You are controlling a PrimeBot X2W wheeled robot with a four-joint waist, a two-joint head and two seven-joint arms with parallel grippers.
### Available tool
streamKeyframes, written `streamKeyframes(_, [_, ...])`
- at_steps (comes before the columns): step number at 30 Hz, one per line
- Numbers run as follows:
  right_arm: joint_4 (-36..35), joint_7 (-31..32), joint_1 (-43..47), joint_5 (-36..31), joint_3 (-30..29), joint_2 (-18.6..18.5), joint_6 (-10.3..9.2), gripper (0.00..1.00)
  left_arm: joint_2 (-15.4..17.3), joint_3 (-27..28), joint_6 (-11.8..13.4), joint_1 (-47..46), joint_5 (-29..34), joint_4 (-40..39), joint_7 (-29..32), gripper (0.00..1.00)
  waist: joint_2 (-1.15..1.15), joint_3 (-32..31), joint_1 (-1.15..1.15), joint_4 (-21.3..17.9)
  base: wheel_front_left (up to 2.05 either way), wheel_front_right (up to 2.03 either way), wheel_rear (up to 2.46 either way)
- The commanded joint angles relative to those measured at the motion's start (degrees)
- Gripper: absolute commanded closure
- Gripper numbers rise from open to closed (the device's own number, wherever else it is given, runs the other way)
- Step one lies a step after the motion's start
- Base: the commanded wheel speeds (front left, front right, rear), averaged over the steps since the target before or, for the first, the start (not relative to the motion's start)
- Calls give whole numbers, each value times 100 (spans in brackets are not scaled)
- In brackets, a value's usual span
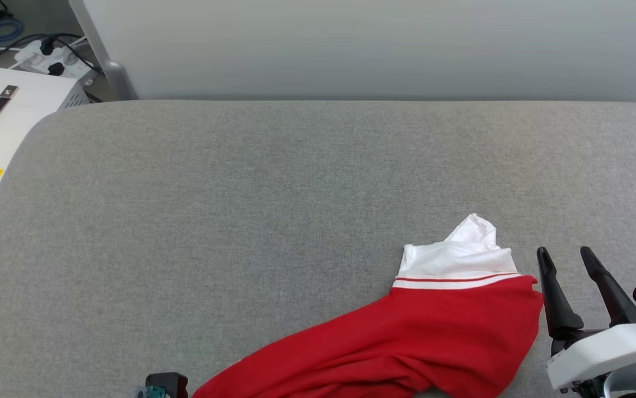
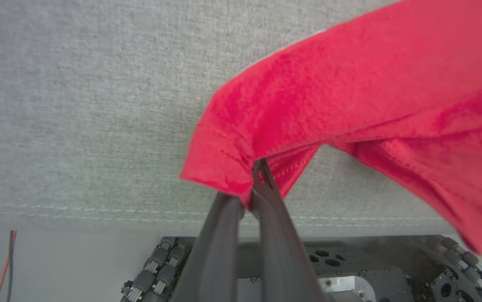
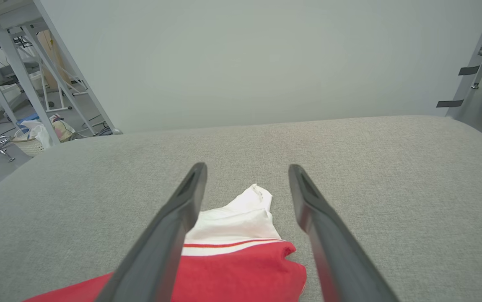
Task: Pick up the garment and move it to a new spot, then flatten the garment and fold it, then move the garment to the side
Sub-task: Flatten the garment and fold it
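The garment [image 1: 406, 342] lies bunched at the near right of the grey padded surface [image 1: 274, 193], red body toward me and a white sleeve [image 1: 462, 254] with red stripes pointing away. Its lettering is hidden. In the left wrist view my left gripper [image 2: 257, 167] is shut on a hemmed corner of the red garment [image 2: 350, 96], near the surface's front edge. My right gripper [image 1: 564, 254] stands open just right of the garment, fingers pointing away. In the right wrist view the garment [image 3: 241, 260] lies between and below the spread fingers [image 3: 182, 209] of my right gripper [image 3: 247, 167].
A white case [image 1: 3, 121] with a black handle and a power strip with cables [image 1: 47, 55] sit beyond the surface's far left corner. A pale wall panel [image 1: 379, 44] runs behind. The robot's wheeled base [image 2: 329, 272] shows below the front edge.
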Motion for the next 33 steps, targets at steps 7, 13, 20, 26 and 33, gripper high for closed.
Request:
streamKeyframes(7, [-174, 88, 138, -110, -51, 34, -3, 0, -239, -9, -170, -303, 195, 13, -822, 0, 0, -100, 0, 105, 0, 0, 0])
streamKeyframes(13, [-248, 144, 139, -128, -64, 49, -3, 0, -210, -73, -336, -794, 512, -423, -1290, 0, 0, -119, 0, 77, 0, 0, 0])
streamKeyframes(20, [-307, 177, 73, -133, -111, 60, -3, 0, -327, -366, -649, -1692, 859, -704, -1465, 0, 0, -14, 0, -26, 0, 0, 0])
streamKeyframes(26, [-355, 207, -45, -146, -86, 64, -3, 0, -559, -1000, -1341, -2605, 908, -285, -958, 0, 0, 241, 0, -202, 0, 0, 0])
streamKeyframes(33, [-280, 193, -248, -82, -38, 11, -3, 0, -726, -1806, -2095, -3528, 827, 558, 304, 0, 0, 649, 0, -440, 0, 0, 0])
